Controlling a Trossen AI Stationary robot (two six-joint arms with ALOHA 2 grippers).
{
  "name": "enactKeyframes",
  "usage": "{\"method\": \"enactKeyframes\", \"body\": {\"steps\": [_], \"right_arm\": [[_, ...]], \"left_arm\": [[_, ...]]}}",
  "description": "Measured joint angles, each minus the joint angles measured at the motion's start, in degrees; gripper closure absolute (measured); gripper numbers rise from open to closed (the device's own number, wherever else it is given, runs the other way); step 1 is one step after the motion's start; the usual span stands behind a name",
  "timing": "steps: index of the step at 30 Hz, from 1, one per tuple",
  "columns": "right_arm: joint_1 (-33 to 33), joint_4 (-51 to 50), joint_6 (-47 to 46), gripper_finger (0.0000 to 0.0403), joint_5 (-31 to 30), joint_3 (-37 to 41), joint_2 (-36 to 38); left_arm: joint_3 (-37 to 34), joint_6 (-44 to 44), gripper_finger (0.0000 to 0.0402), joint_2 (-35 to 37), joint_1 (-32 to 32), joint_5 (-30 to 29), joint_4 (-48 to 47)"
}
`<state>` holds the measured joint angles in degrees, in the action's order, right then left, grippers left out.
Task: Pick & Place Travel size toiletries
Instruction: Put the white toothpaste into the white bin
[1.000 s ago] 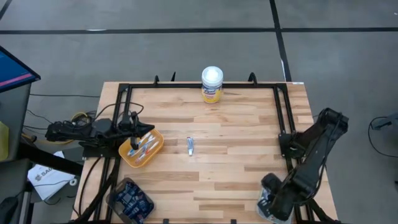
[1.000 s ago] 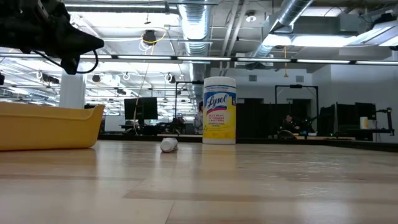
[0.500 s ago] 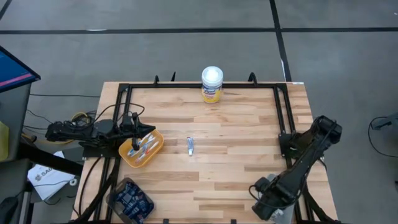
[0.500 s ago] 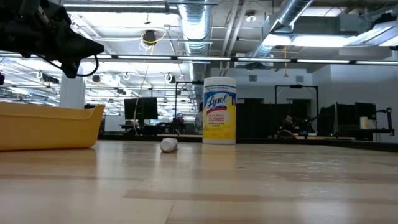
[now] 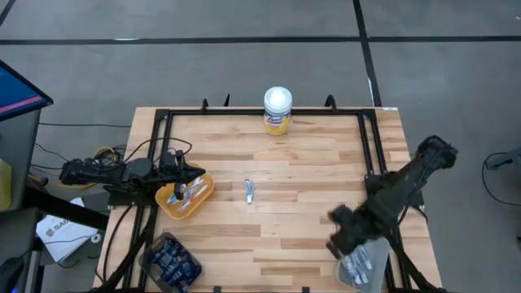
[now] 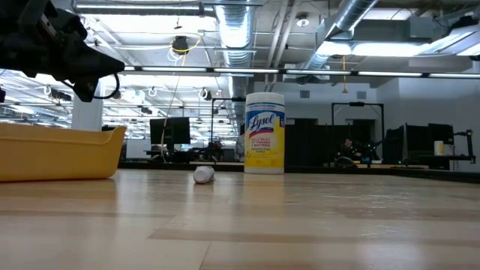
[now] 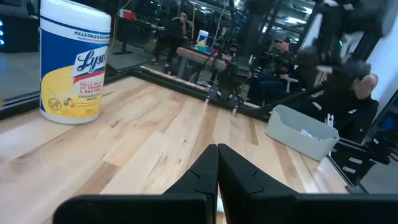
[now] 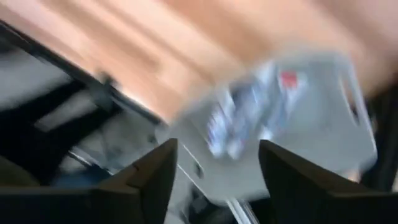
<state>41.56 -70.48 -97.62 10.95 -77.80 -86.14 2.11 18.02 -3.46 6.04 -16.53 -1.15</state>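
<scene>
Looking straight down first: the left gripper [image 5: 195,172] sits over the far rim of the yellow tray [image 5: 205,197], fingertips drawn together to a point, nothing visibly held. The tray holds several toiletries [image 5: 186,194], white tubes and thin toothbrushes lying side by side. One lone small tube [image 5: 249,190] lies on the bare wooden table [image 5: 309,203], about mid-table, well apart from the tray. The yellow canister [image 5: 278,111] with white lid stands upright at the far edge. A dark bin [image 5: 171,260] of navy items sits at the near-left corner. The right gripper [image 5: 339,232] is above the near-right part of the table, just beside a grey bin [image 5: 364,264] with more small items.

Low view: the left gripper [image 6: 112,64] hangs above the yellow tray [image 6: 60,154], clear of its rim. The lone tube [image 6: 203,175] shows end-on on the table, left of the canister [image 6: 265,133].

Left wrist view: the left fingers [image 7: 205,171] are pressed together, empty. Canister [image 7: 73,62] upright ahead; the grey bin [image 7: 301,130] at the far side; people show in the room beyond.

Right wrist view: blurred. The right fingers [image 8: 152,177] stand wide apart, nothing between them. The grey bin [image 8: 280,118] with white and blue items lies beyond them.
</scene>
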Motion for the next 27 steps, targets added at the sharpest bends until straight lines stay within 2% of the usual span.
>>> {"method": "enactKeyframes", "body": {"steps": [4, 6, 11, 14, 20, 27], "right_arm": [[-8.4, 1.4, 4.3, 0.0171, -11.3, 0.0, 3.9], [-14.5, 4.1, 10.3, 0.0178, -14.1, 0.0, 3.4], [-28.0, 18.2, 28.2, 0.0208, -13.7, -0.1, -3.4], [-33.4, 24.6, 34.0, 0.0217, -13.1, -2.3, -9.6], [-38.8, 24.8, 42.1, 0.0199, -12.9, -15.1, -23.6], [-40.3, 13.6, 47.4, 0.016, -13.8, -36.4, -41.2]], "left_arm": [[0.0, 0.0, 0.0401, 0.0, 0.0, 0.0, 0.0], [0.0, 0.3, 0.0401, 0.0, 0.0, 0.0, 0.0], [0.0, 0.4, 0.0401, 0.0, 0.0, 0.0, 0.1], [0.0, 0.4, 0.0401, 0.0, 0.0, -0.1, 0.3], [0.0, 0.5, 0.0401, 0.0, 0.0, -0.1, 0.6], [0.0, 0.5, 0.0401, 0.0, 0.0, -0.1, 0.9]]}}
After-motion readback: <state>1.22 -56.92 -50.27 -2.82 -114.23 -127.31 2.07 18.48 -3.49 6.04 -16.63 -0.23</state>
